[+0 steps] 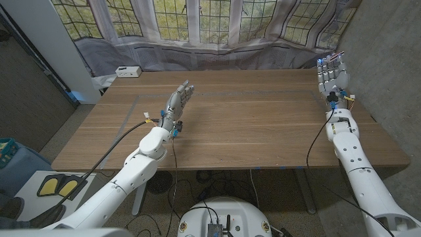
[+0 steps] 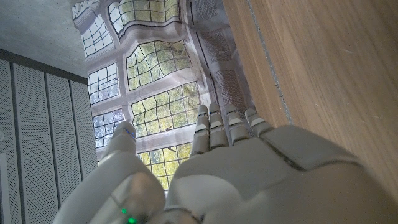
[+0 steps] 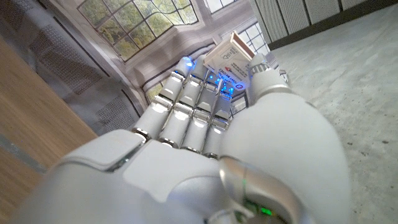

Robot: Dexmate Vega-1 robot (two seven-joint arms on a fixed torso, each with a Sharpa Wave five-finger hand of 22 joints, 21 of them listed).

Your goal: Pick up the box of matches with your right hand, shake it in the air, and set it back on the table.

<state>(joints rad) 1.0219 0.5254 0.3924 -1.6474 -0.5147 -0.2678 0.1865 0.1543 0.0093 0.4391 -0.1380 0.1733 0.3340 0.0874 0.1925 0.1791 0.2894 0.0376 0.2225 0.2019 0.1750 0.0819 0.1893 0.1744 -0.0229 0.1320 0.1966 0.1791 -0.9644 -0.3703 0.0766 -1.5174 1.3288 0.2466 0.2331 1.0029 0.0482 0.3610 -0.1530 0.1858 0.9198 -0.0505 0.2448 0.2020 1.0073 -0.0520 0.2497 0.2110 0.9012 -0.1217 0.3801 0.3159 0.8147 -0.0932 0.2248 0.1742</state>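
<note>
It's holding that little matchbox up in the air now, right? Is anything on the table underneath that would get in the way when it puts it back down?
Nothing visible does. The right hand holds the box of matches up at the table's far right corner, and the wooden table near it looks bare. The white box sits at the far left corner, and the left hand is well off to the left.

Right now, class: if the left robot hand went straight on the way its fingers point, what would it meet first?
Probably nothing on the table: the left robot hand points toward the curtain; depth is unclear.
</note>
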